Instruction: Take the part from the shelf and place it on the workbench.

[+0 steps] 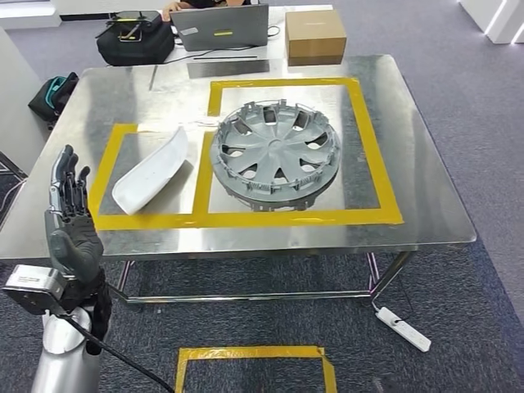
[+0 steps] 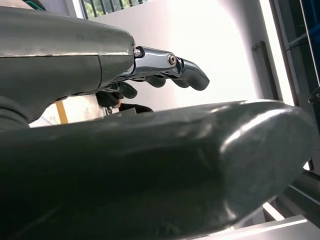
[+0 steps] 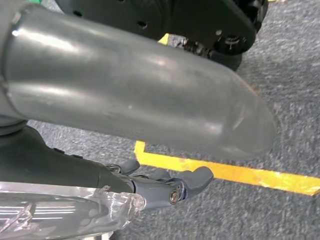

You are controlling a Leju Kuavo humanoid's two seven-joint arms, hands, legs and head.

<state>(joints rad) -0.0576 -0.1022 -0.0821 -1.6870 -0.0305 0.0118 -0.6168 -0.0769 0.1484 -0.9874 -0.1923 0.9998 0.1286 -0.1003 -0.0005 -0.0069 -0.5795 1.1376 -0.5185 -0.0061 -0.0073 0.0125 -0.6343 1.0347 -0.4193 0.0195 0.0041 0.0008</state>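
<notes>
A white curved part lies in the left yellow-taped square of the steel workbench. Beside it, a silver wheel cover lies flat in the larger right square. My left hand is raised at the bench's front left corner, apart from the white part, fingers spread and holding nothing. In the left wrist view that left hand has straight fingers and nothing between them and the thumb. My right hand hangs over the grey carpet with its fingers stretched out and empty.
Behind the bench are a laptop, a black bag and a cardboard box. A dark backpack sits on the floor at left. A white power strip lies by the right bench leg. A yellow tape square marks the carpet in front.
</notes>
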